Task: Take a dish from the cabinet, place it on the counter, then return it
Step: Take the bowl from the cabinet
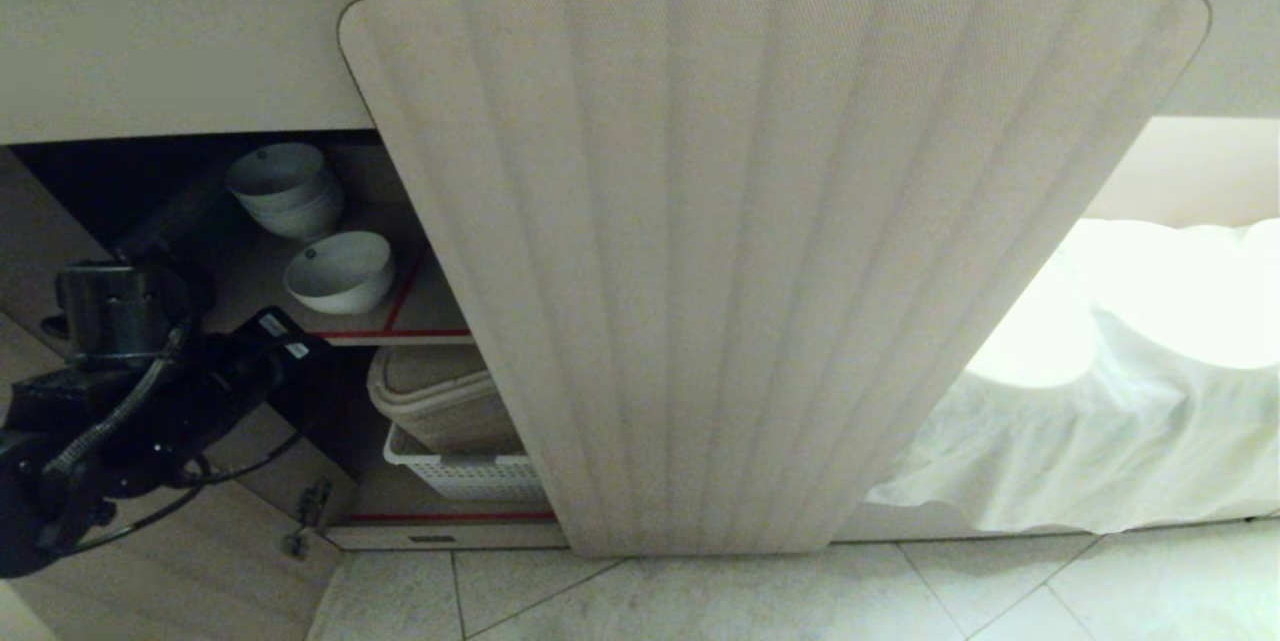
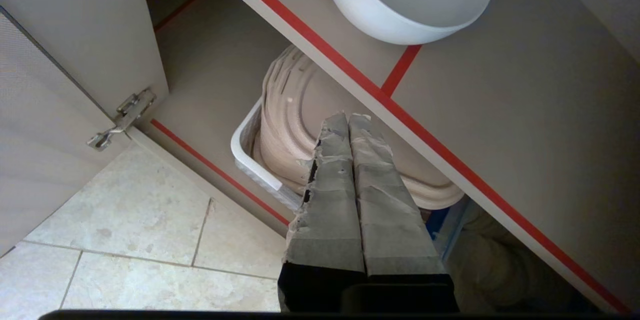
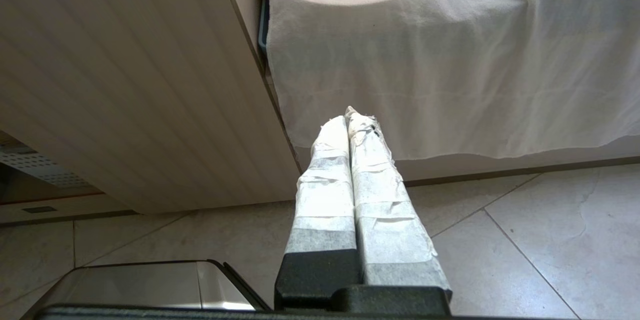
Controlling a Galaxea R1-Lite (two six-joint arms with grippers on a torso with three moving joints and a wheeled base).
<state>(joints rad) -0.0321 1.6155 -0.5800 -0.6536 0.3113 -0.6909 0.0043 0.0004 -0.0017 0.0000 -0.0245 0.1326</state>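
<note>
— Where's the left arm now?

— Low at the open side of the cabinet (image 1: 770, 261), bent in front of the dark opening. The left gripper (image 2: 348, 118) reaches toward the shelves with its taped fingers (image 2: 372, 180) pressed flat together, nothing between them.

— And the bowl?

— The white bowl (image 1: 340, 271) sits on the upper shelf (image 2: 500, 110), just behind the red edge strip (image 2: 345, 68). From the gripper it lies ahead and above, clearly apart from the fingertips. The fingertips themselves are over the lower compartment, above a beige ridged lid (image 2: 295, 125) resting in a white basket (image 1: 465, 471).

— Any other bowls?

— A stack of bowls (image 1: 285, 186) stands farther back on the same shelf, beyond the single one.

— What about the right arm?

— The right gripper (image 3: 348, 116) hangs low over the tiled floor (image 3: 525, 240), fingers closed against each other and holding nothing, pointing at a white cloth (image 3: 450, 60) draped beside the fluted door (image 3: 130, 85).

— Anything you can't make out?

— The door covers most of the cabinet's inside, so only the left end of the shelves shows. The bowl is cut off in the wrist picture; only its outer side, part of its rim and part of its inside show. The counter's top surface can't be seen from down here.
</note>
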